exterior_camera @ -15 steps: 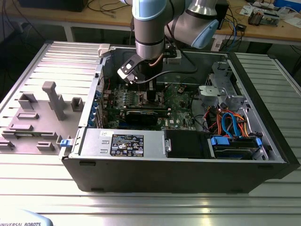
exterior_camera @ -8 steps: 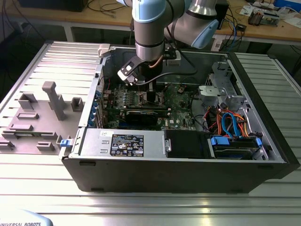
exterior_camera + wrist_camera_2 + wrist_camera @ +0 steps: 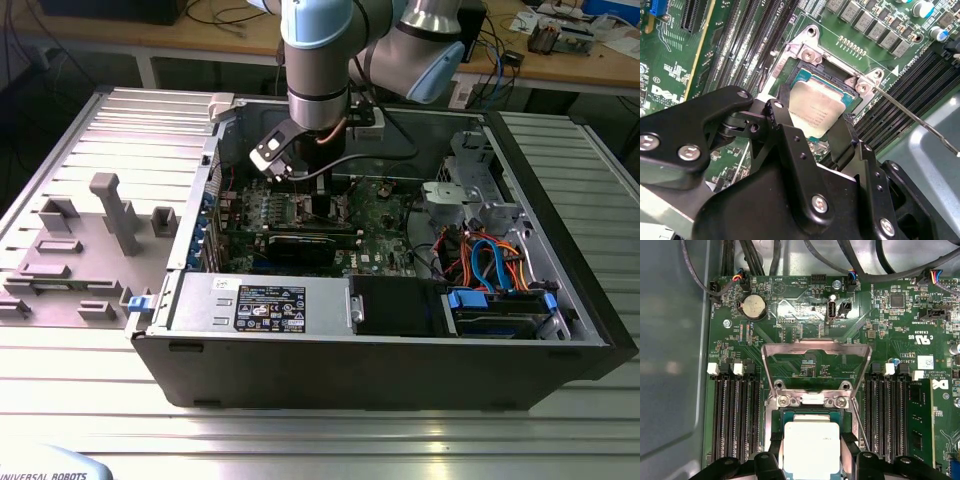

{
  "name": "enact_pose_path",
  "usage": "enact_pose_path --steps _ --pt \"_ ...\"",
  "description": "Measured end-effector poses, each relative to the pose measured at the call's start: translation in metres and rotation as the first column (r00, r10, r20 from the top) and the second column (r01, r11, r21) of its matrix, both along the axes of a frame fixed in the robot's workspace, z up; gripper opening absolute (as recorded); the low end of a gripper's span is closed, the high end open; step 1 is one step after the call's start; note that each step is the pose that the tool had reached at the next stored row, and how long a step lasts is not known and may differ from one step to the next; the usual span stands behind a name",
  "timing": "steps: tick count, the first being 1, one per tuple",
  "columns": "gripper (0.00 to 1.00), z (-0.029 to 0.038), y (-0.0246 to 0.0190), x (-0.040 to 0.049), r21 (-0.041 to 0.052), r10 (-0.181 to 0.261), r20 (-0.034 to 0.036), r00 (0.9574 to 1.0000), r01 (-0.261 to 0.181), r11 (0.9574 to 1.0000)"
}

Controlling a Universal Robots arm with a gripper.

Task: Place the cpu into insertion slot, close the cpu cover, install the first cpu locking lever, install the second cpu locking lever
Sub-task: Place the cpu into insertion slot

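In the exterior view, the arm (image 3: 318, 60) reaches down into an open case (image 3: 350, 372) that lies on its side on a ribbed metal table (image 3: 300, 440). The gripper (image 3: 315, 178) is low over the board (image 3: 385, 215), towards the case's back wall and the exterior view's left. From here I cannot tell how its fingers stand.

In the second wrist view, the black fingers (image 3: 840, 137) sit narrow, one on each of two opposite edges of the cpu (image 3: 815, 107), and they touch it. The cpu is flat, silvery top up, and lies over the slot (image 3: 810, 77), inside its metal rim. Whether it is fully seated or just above the contacts I cannot tell. A thin lever (image 3: 910, 115) runs out from the slot's corner and is unlatched. Memory slots (image 3: 760, 35) lie beside the socket.

In the first wrist view, the cover (image 3: 815, 345) stands swung up and open on its hinge at the far side of the slot (image 3: 812, 415), and the green board shows through its window. The cpu (image 3: 811, 447) sits squarely within the slot, between the two fingers (image 3: 850, 442), which press its sides. The lever (image 3: 860, 427) slants along one side of the slot. Memory slots (image 3: 735, 415) flank the socket on both sides, and a coin cell (image 3: 754, 306) sits beyond the cover.
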State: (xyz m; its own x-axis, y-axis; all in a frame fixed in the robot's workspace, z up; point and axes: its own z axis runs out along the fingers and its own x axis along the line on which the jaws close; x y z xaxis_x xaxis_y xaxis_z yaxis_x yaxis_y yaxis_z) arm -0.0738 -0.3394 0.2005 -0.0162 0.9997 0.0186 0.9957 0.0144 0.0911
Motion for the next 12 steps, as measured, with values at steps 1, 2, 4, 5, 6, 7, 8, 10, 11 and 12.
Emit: enact_pose_path --steps 1,2,4,5,6,7,8,10,11,12 --pt "0.54 -0.0001 0.0003 0.0 0.0 -0.001 0.0 1.0 0.001 1.0" --pt "0.54 -0.0001 0.0004 -0.0002 0.0 -0.002 0.0 1.0 0.002 1.0" --pt "0.54 -0.0002 0.0006 -0.0007 -0.0001 -0.003 0.0 1.0 0.003 1.0" --pt "0.54 -0.0006 0.001 -0.0007 0.0001 -0.003 0.0002 1.0 0.003 1.0" --pt "0.54 -0.0008 0.0011 -0.0008 -0.0001 -0.004 -0.0001 1.0 0.004 1.0" --pt "0.54 -0.0019 0.0016 -0.0009 -0.0011 -0.004 -0.0006 1.0 0.004 1.0" --pt "0.54 -0.0033 0.0021 -0.0009 -0.0007 -0.004 -0.0006 1.0 0.004 1.0" --pt "0.54 -0.0037 0.0023 -0.0007 -0.0001 -0.004 -0.0001 1.0 0.004 1.0" --pt "0.54 -0.0037 0.0023 -0.0008 -0.0002 -0.004 -0.0001 1.0 0.004 1.0" --pt "0.54 -0.0037 0.0023 -0.0008 -0.0005 -0.004 -0.0001 1.0 0.004 1.0"
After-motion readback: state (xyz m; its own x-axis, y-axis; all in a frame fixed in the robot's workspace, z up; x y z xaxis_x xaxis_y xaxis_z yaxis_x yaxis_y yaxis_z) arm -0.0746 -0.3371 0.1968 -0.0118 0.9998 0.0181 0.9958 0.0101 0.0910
